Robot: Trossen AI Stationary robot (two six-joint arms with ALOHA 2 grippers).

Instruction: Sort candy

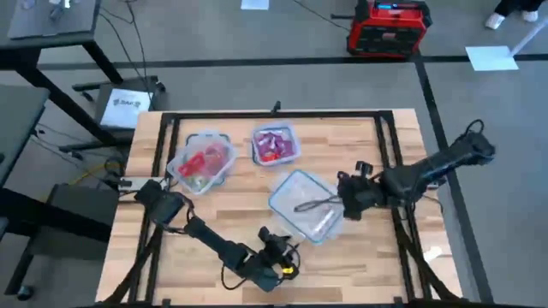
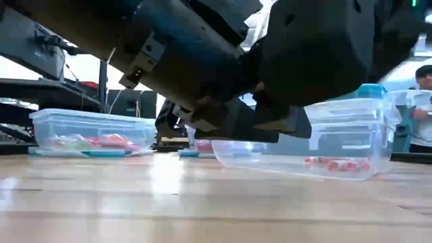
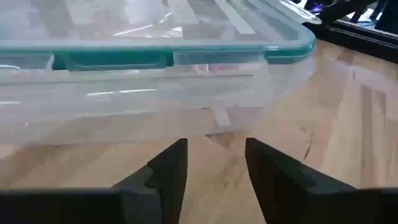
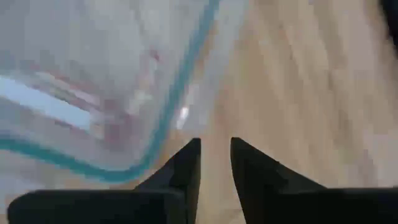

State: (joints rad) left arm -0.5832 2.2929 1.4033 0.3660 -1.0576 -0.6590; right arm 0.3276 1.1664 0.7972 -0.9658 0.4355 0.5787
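Observation:
Three clear tubs with bluish rims stand on the wooden table. The left tub point(image 1: 201, 161) holds red candy point(image 2: 101, 142). The far tub point(image 1: 274, 144) holds pink and purple candy point(image 1: 274, 145). The middle tub point(image 1: 304, 204) has a few red pieces point(image 2: 337, 164) on its bottom. My left gripper point(image 3: 216, 162) is open near the table's front edge point(image 1: 272, 238), low over the wood, pointing at the middle tub's near wall with nothing between its fingers. My right gripper point(image 4: 216, 155) hangs at that tub's right corner point(image 1: 344, 201), tilted down, its fingers a narrow gap apart over bare wood.
Bare wood lies in front of the tubs and along the table's right side point(image 1: 385, 257). A black frame point(image 1: 274, 113) runs round the tabletop. A red case point(image 1: 388, 27) stands on the floor beyond the far edge. A person point(image 2: 424, 101) shows at the right in the low view.

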